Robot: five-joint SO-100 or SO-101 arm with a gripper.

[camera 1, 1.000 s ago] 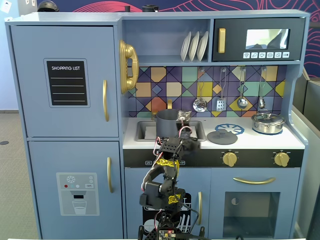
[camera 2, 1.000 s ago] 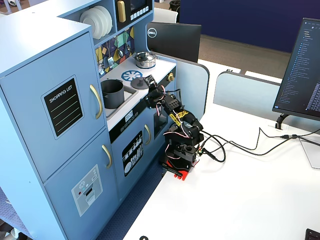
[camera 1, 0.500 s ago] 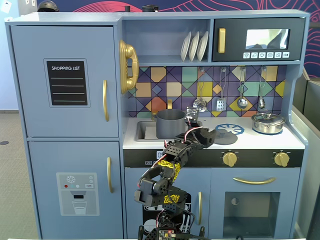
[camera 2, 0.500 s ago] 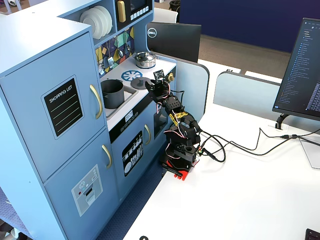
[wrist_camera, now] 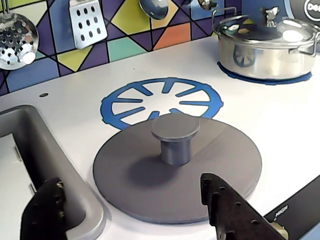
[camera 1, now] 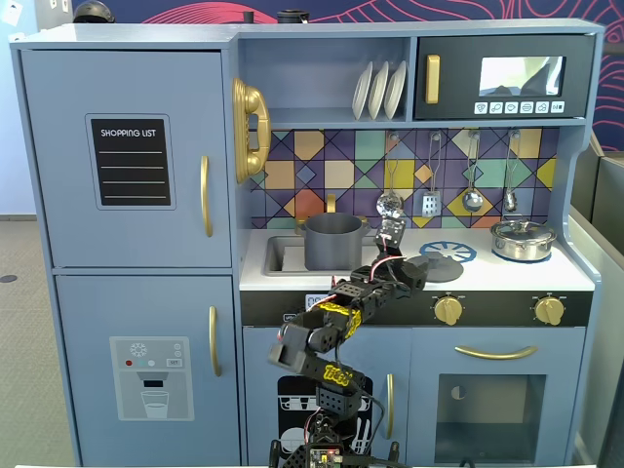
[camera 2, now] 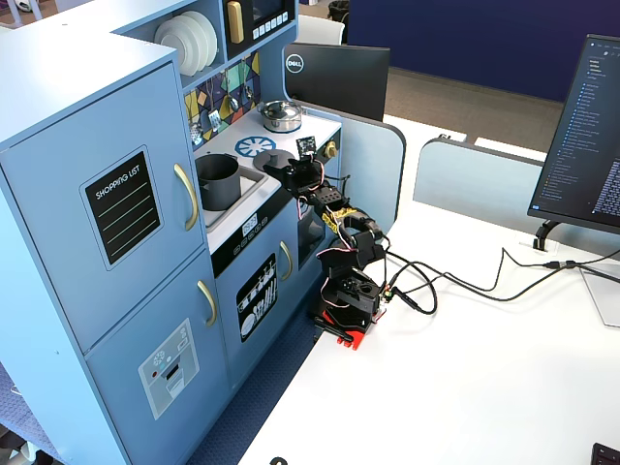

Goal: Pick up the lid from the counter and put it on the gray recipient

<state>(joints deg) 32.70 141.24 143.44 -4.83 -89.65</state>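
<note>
Two dark fingertips of the tool sit nearest in the wrist view; we record them spread apart, grasping nothing, with the lid flat on the white worktop just beyond and between them. Its knob stands upright at centre. Behind it: blue burner ring, its near edge tucked under the lid. Left: sink rim. Far right: shiny silver pot, lidded, well apart.

Front fixed view: we list the arm reaching up to the worktop edge, lid just right of the tool, gray recipient standing in the sink to the left, uncovered.

Side fixed view: gray recipient in the sink; tool over the worktop beside it.
</note>
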